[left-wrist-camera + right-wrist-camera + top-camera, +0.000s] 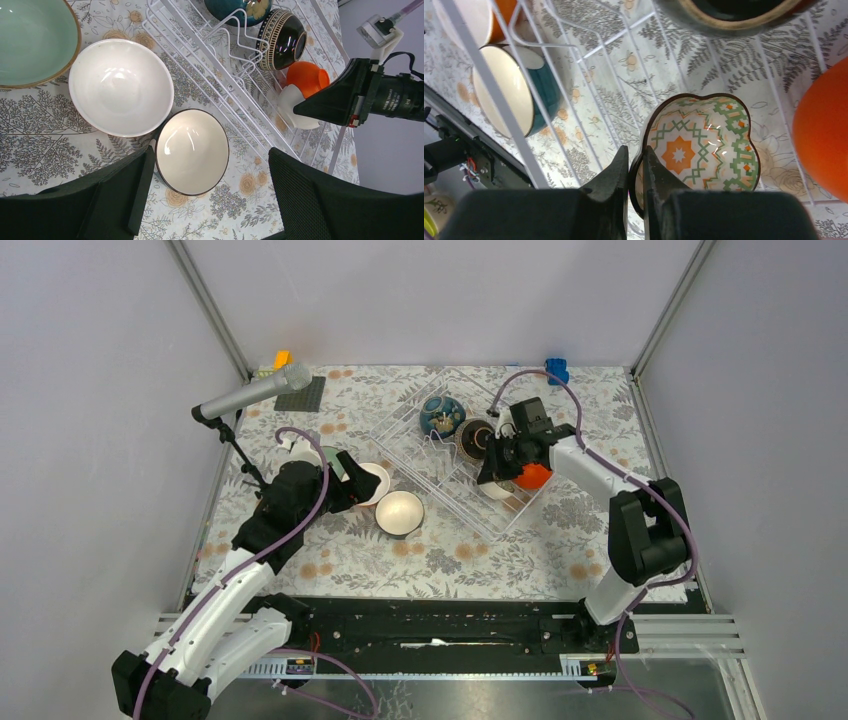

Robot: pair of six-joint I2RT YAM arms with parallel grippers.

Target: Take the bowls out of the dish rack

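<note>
Lighting: bright, even and diffuse, from overhead; the pale walls [430,300] show no hot spots.
Shadows: soft and short, lying close under the bowls on the floral tablecloth [450,560].
Glare: broad white highlights inside the white bowl [121,87] and cream bowl [192,150]; thin streaks on the patterned bowl [699,150]; sheen on the dark brown bowl [282,40].
Focus: top view sharp throughout. In the wrist views, the left gripper [207,160] and right gripper [635,155] are near-black, with little detail and soft edges.
Distortion: no clear bowing of the dish rack [210,75] wires toward the frame edges.
</note>
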